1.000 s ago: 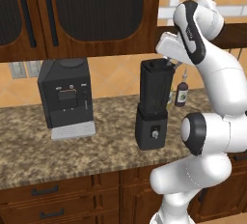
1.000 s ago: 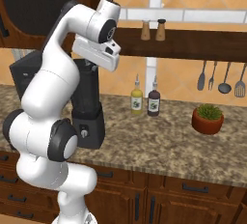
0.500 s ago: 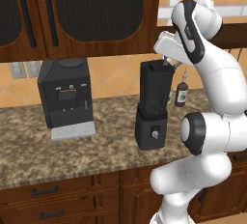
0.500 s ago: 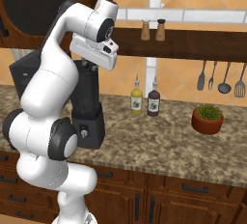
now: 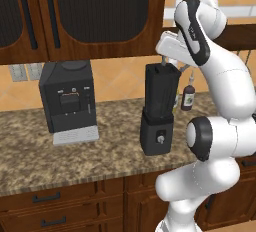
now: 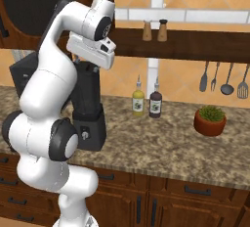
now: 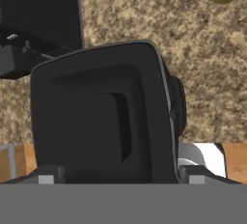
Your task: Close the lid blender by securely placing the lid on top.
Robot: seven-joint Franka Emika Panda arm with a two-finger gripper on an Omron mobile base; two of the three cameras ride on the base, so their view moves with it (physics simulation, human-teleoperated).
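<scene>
One blender [image 5: 160, 108], one lid [image 7: 99, 121].

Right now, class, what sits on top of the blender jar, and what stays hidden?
The lid sits on the mouth of the blender, between the fingertips of the gripper, which hangs directly above. The jar's inside is covered, and whether the lid is fully seated cannot be told.

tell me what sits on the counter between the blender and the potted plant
Two bottles: a yellowish one and a dark one, between the blender and the plant, in the right base view.
</scene>
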